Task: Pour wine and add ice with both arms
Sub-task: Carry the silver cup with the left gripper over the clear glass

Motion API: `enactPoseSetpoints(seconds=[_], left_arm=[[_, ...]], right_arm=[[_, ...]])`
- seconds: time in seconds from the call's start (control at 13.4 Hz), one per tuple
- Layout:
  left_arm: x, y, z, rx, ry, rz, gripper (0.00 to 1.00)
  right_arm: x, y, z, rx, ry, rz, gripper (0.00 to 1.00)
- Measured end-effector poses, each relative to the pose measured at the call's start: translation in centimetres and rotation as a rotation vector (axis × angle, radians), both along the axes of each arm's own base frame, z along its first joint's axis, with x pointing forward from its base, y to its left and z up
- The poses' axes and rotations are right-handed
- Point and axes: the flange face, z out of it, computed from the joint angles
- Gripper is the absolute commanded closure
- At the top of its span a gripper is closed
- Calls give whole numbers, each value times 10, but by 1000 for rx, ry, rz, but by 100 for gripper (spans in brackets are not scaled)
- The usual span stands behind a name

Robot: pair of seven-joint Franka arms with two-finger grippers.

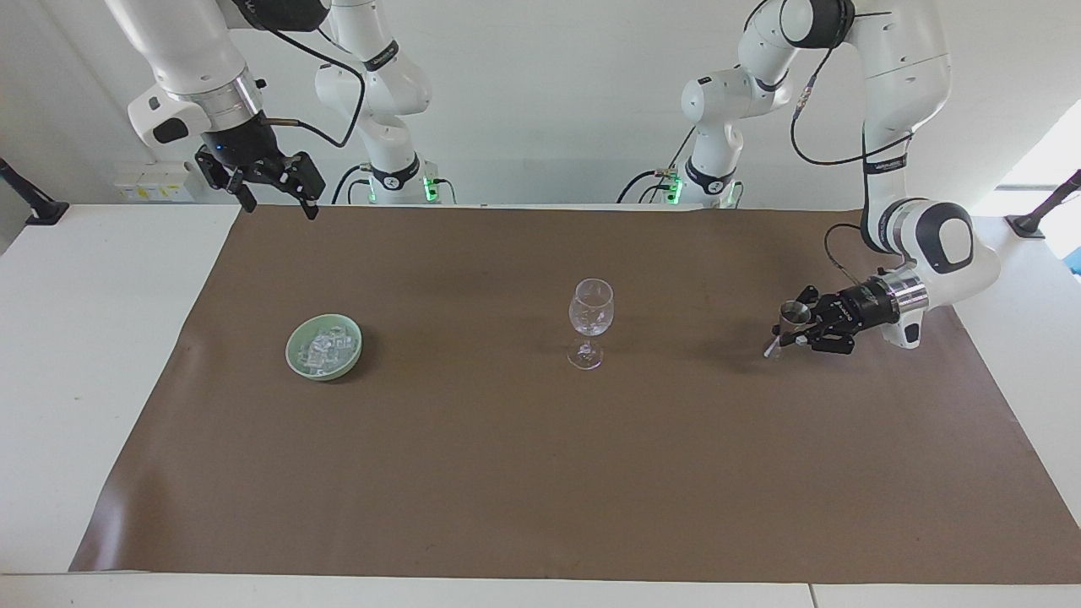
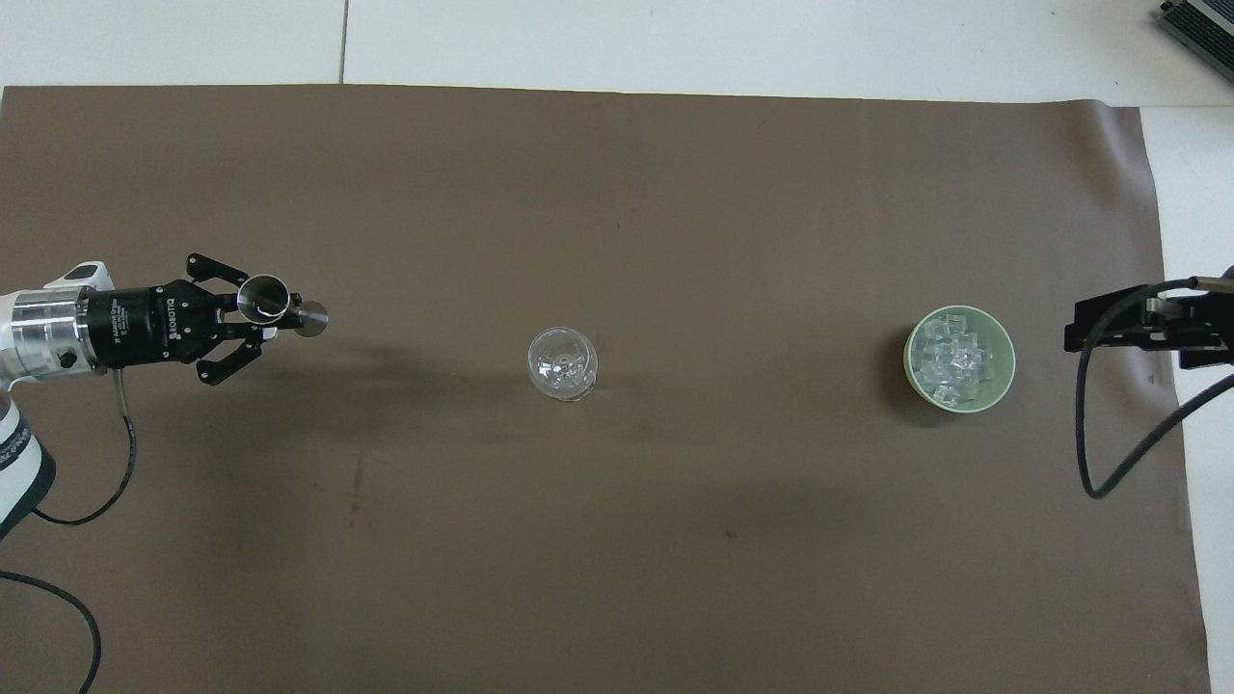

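While left tool (image 1: 792, 333) grips jigger (image 1: 791, 322), wine glass (image 1: 589, 321) stands well apart.

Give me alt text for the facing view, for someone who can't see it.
The left gripper, shut on a small metal measuring cup, hangs over the brown mat beside an upright wine glass at mid-table. A green bowl of ice sits toward the right arm's end, where the right gripper waits, raised and open.

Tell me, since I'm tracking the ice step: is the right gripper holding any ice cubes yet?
No: the right gripper hangs open and empty above the table's edge, while the ice lies heaped in the green bowl.
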Motion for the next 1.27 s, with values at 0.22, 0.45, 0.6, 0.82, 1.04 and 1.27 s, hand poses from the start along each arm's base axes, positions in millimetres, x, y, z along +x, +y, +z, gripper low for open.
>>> enactPoseSetpoints(seconds=[0.22,0.45,0.6,0.82,1.04,1.27], left_arm=[[1,-33,24,19,13,-19,100],[-1,-61,40,36,19,-37,100],[-2,-79,45,57,24,-35,100],[-6,-99,55,68,27,-46,100],[-7,-115,58,88,20,-46,100],[-9,-146,63,126,8,-43,100]], right_arm=[[0,0,0,0,0,0,0],[0,0,0,0,0,0,0],[0,0,0,0,0,0,0],[0,0,0,0,0,0,0],[0,0,0,0,0,0,0],[0,0,0,0,0,0,0]])
